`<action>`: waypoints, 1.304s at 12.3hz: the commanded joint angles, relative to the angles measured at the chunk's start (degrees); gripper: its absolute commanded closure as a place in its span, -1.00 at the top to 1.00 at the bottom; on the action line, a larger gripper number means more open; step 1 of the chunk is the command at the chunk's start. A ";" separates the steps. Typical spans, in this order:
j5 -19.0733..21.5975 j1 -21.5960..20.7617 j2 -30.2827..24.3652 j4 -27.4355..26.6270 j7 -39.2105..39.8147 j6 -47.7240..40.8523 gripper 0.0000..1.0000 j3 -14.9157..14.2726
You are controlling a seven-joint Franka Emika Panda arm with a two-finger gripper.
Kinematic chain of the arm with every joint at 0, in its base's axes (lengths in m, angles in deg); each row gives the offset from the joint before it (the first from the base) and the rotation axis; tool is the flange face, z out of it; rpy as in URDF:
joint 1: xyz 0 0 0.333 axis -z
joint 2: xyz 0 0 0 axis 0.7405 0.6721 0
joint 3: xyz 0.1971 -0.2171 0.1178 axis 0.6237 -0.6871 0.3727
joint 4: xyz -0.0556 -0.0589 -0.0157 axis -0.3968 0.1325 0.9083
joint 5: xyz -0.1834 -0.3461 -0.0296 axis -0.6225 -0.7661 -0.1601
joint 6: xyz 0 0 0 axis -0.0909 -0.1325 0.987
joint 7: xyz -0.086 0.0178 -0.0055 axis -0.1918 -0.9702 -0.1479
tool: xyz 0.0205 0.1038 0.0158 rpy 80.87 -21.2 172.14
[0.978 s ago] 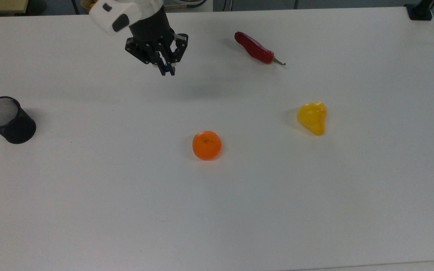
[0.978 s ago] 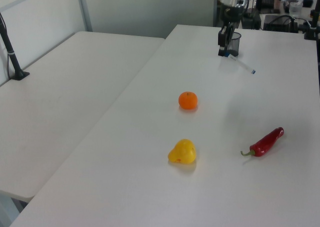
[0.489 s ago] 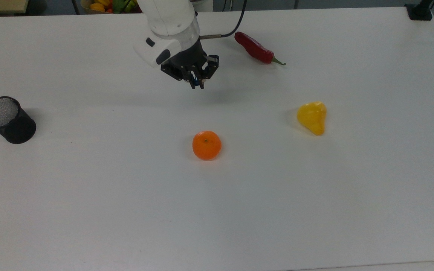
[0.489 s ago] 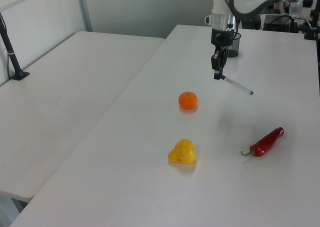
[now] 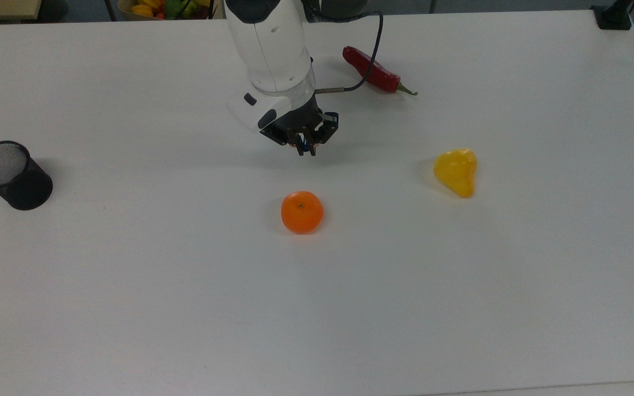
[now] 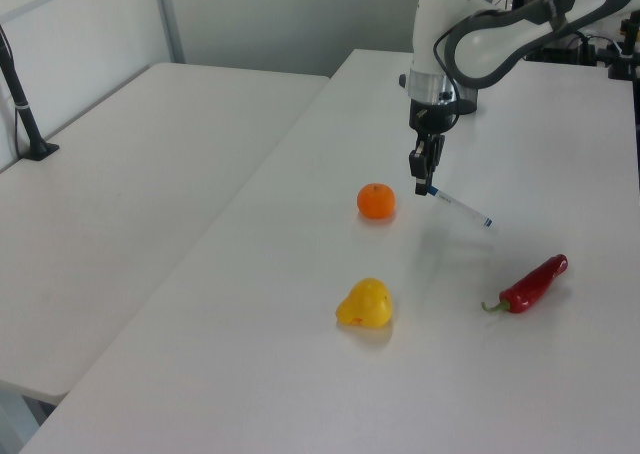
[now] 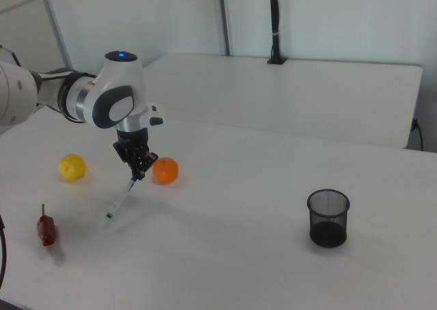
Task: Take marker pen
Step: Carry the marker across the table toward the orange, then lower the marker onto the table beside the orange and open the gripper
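Taking the orange tangerine (image 5: 302, 212) as your landmark and reading the top view from left to right: far to the tangerine's left on the white bench (image 5: 130, 286) you have the black wire-mesh pen cup (image 5: 12, 175), standing upright and well apart from everything else. Next comes the white Panda arm, reaching down from the far edge of the bench, with its black two-finger gripper (image 5: 304, 147) above the bench just behind the tangerine. The gripper is closed on the slim white-barrelled marker pen with a blue cap (image 6: 455, 206); in the left view you can see its fingers pinching the capped end while the barrel slants down and away toward the left view's right, its small blue tip low near the bench. In the right view the marker pen (image 7: 121, 199) hangs tilted from the gripper (image 7: 138, 173), just to the right view's left of the tangerine (image 7: 165, 170). Whether the tip touches the bench you cannot tell. Further right in the top view, behind the tangerine, lies the glossy red chili with a green stem (image 5: 375, 71), and to the tangerine's right sits the yellow pear-shaped fruit (image 5: 457, 171), both resting on the bench apart from the gripper.
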State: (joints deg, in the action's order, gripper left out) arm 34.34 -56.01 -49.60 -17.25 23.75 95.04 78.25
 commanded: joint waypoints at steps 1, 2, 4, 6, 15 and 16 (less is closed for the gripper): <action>-1.93 -0.46 1.08 -2.28 -1.48 6.56 -1.00 -0.15; -2.02 -0.55 1.08 -4.03 -1.75 10.49 -1.00 -0.15; -2.19 -1.60 2.22 -5.62 -1.66 14.83 -1.00 -0.15; -2.81 -1.52 2.66 -5.71 -1.66 15.10 -0.64 0.02; -2.90 -0.82 -0.57 -4.92 -1.92 13.00 1.00 -0.15; -2.81 -0.47 -2.07 -4.75 -2.27 10.73 1.00 -0.15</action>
State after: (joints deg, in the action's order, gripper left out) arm 32.67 -56.92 -46.87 -21.04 23.52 108.50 78.24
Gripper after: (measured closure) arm 0.004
